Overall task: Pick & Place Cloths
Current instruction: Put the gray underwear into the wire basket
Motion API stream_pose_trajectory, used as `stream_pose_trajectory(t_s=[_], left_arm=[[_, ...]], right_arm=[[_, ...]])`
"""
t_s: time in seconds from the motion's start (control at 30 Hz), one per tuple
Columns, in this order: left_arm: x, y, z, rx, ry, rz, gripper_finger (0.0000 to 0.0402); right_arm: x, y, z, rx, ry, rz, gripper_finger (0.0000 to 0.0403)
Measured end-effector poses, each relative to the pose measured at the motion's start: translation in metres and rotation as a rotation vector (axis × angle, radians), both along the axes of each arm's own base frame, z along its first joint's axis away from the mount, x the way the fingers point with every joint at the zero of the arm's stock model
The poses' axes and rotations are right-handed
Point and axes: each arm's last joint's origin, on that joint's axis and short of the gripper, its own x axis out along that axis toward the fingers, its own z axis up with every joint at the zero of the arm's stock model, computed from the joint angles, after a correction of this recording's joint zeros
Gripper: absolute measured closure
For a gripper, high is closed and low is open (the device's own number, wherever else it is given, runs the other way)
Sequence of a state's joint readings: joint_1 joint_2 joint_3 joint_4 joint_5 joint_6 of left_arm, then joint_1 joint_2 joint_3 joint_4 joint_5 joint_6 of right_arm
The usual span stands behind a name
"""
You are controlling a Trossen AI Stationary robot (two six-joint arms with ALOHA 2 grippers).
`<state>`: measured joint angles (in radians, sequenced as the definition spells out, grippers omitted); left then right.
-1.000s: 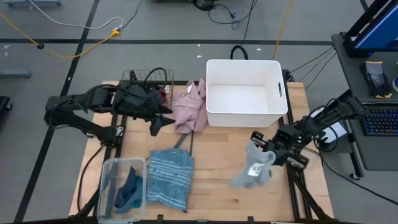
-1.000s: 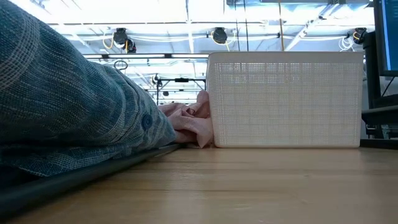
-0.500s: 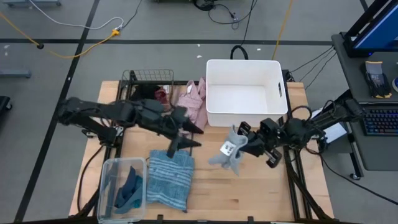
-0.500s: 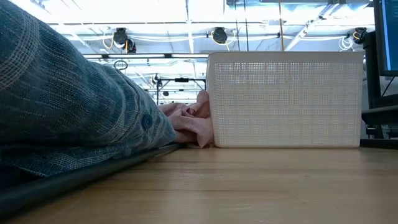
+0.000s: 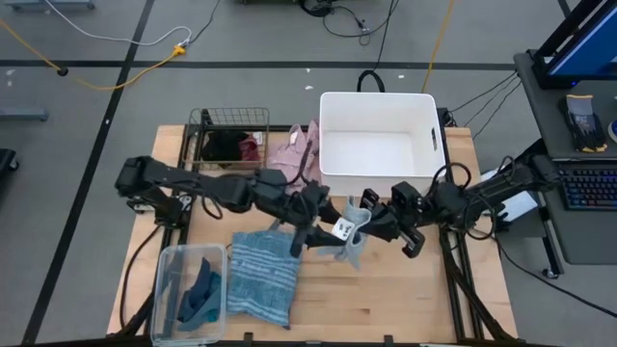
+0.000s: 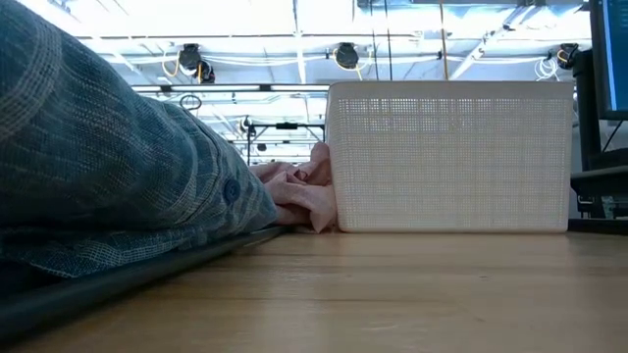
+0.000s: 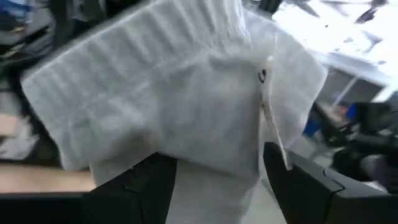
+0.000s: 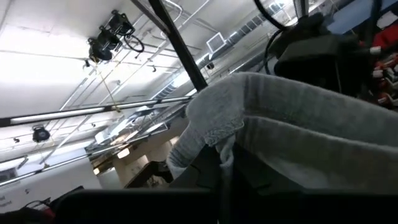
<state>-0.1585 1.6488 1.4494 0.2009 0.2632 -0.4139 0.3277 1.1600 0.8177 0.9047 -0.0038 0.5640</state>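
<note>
The right hand (image 5: 364, 224), clamped on the grey cloth (image 5: 349, 238), has swung inward; the left hand (image 5: 310, 234) (fingers apart) now meets it for a handover.

A grey floor (image 5: 96, 106) crossed by dark tape lines (image 5: 125, 66) surrounds the wooden table (image 5: 386, 299). A yellow cable (image 5: 116, 77) and black cables (image 5: 347, 19) trail across it. To one side stands a desk (image 5: 569, 145) with a keyboard (image 5: 590, 188). Overhead, the white ceiling (image 6: 245, 20) shows bright strip lights (image 8: 62, 115) and hanging reels (image 6: 191, 61).
</note>
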Motion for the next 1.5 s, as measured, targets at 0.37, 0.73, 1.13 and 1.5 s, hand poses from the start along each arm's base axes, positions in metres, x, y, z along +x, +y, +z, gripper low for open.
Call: stream_pose_trajectory(t_s=[0.37, 0.73, 1.13, 1.5], left_arm=[[0.015, -0.022, -0.013, -0.088, -0.037, -0.073, 0.0158], [0.016, -0.031, -0.010, -0.108, -0.119, -0.097, 0.0158], [0.017, -0.025, -0.009, -0.147, -0.121, -0.017, 0.0158], [0.020, -0.011, -0.009, -0.173, -0.106, 0.047, 0.0158]], right_arm=[[0.004, -0.005, -0.004, -0.017, 0.047, -0.026, 0.0400], [0.008, -0.013, -0.008, -0.035, 0.084, -0.085, 0.0400], [0.008, -0.013, -0.009, -0.077, 0.083, -0.137, 0.0400], [0.007, -0.013, -0.007, -0.100, 0.060, -0.155, 0.0400]])
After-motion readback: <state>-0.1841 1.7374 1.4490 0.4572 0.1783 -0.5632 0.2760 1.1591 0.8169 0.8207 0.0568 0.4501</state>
